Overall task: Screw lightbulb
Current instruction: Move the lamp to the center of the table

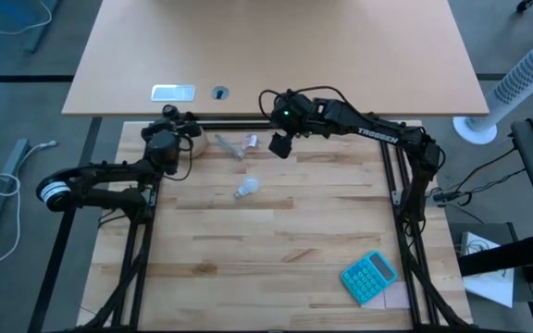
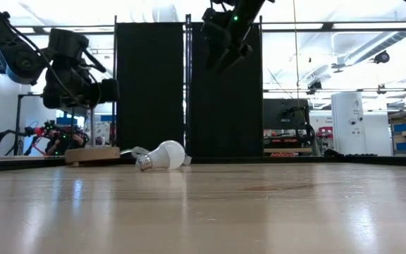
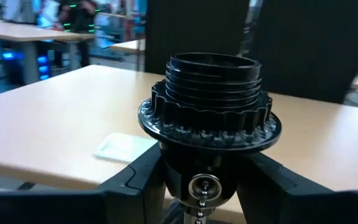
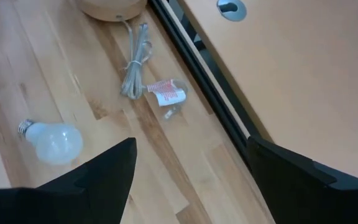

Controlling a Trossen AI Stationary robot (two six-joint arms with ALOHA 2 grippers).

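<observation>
Plainly, right arm (image 1: 391, 136) reads "TROSSEN"

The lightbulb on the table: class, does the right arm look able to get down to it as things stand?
Probably yes. The lightbulb lies alone on bare wood, nothing over it. The right gripper hangs above the table with jaws open, while the left gripper is off at the black socket.

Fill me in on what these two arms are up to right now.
The left tool is at the far left of the table, its fingers on either side of the black socket on the wooden disc. The right tool hangs open above the table, holding nothing. The lightbulb lies on its side on the table, untouched, so nothing is screwed in yet.
</observation>
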